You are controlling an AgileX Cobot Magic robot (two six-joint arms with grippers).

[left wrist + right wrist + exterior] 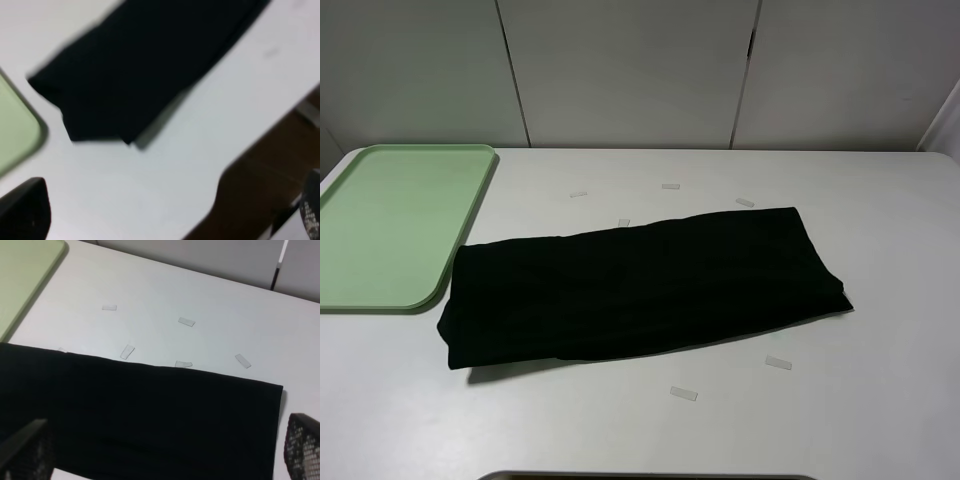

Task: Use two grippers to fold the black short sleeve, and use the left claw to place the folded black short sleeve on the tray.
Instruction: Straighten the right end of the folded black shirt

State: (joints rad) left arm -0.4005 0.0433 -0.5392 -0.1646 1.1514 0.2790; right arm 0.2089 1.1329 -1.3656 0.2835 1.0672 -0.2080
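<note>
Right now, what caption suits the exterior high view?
Black short sleeve, folded into a long band, lies on the white table beside the pale green tray.

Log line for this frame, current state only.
fold: partial | black short sleeve: folded strip on table, beside tray | left claw: open, empty | right gripper: open, empty
</note>
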